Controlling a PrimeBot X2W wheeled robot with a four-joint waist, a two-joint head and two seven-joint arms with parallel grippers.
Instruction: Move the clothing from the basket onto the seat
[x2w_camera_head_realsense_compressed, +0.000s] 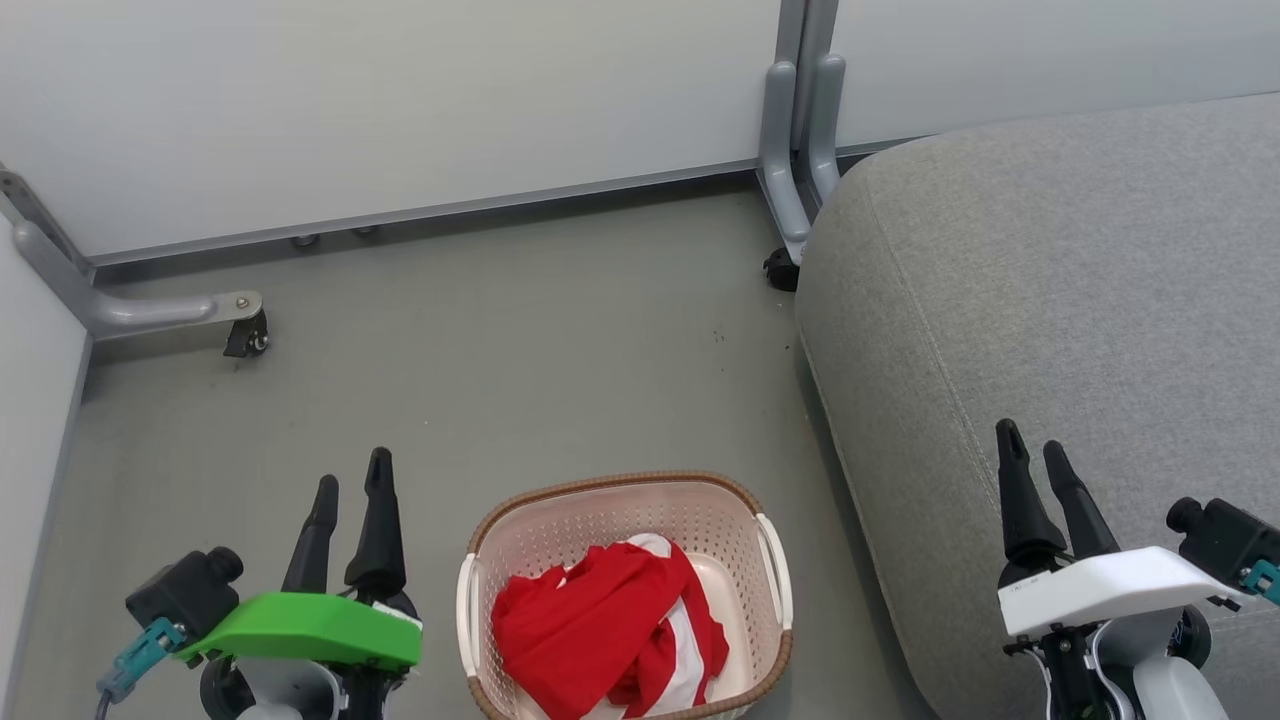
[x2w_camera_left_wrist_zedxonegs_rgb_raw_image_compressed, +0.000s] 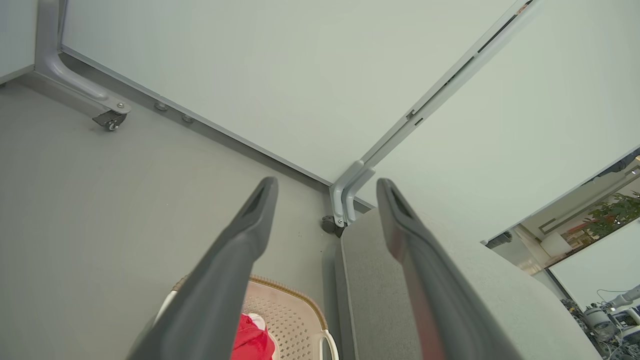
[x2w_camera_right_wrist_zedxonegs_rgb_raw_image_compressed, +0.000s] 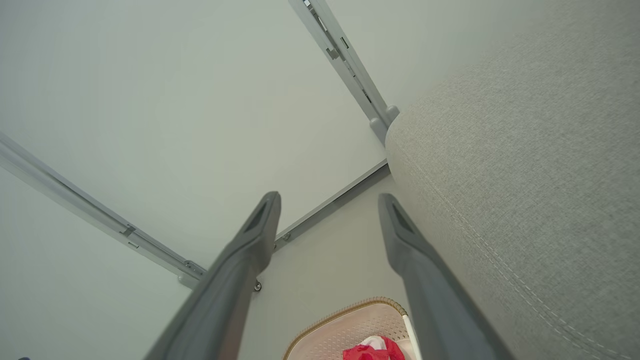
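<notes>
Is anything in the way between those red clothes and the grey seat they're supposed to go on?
Only the basket itself: the clothing lies inside it and must clear its rim. Between basket and seat, nothing visible stands.

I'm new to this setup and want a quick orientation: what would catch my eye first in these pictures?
The bright red clothing stands out most, heaped in the cream basket on the grey floor at the bottom centre of the head view. To its right looms the large light-grey seat, far bigger than the basket. The left gripper and right gripper flank the basket, both open and holding nothing.
</notes>
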